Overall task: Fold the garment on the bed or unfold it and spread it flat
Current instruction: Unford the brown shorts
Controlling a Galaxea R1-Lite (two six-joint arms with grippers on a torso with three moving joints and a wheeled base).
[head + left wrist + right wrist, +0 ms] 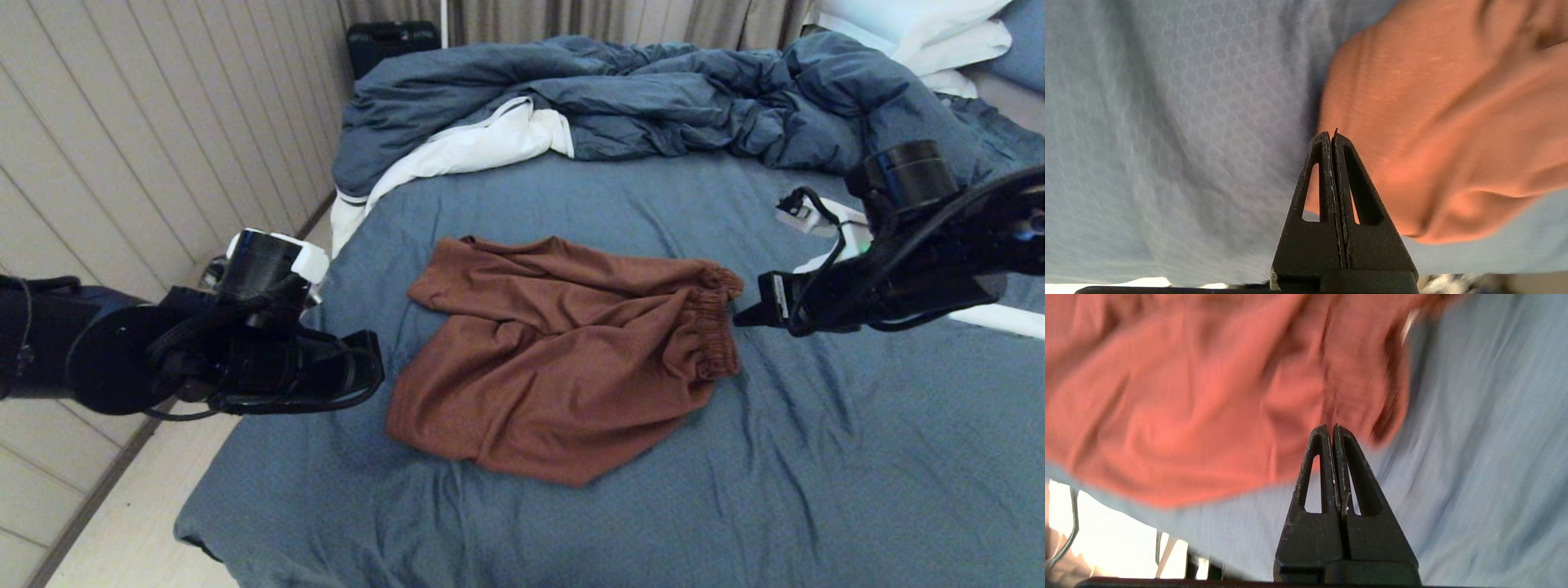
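The garment [563,351], rust-brown shorts, lies rumpled on the blue sheet of the bed [857,457]. Its gathered waistband [714,327] faces right and its leg ends face left. My left gripper [377,359] hangs at the bed's left edge, a short way left of the shorts, shut with nothing in it. In the left wrist view the shut left gripper [1331,136] shows against the garment [1445,122]. My right gripper [739,318] is close beside the waistband, also shut and empty. The right wrist view has the right gripper [1330,428] pressed together in front of the garment [1188,408].
A bunched blue duvet [653,98] with white lining [473,147] lies across the far half of the bed. White pillows [939,33] sit at the far right. A panelled wall [122,147] and floor [139,506] run along the left bed edge. A white object [804,214] lies behind the right arm.
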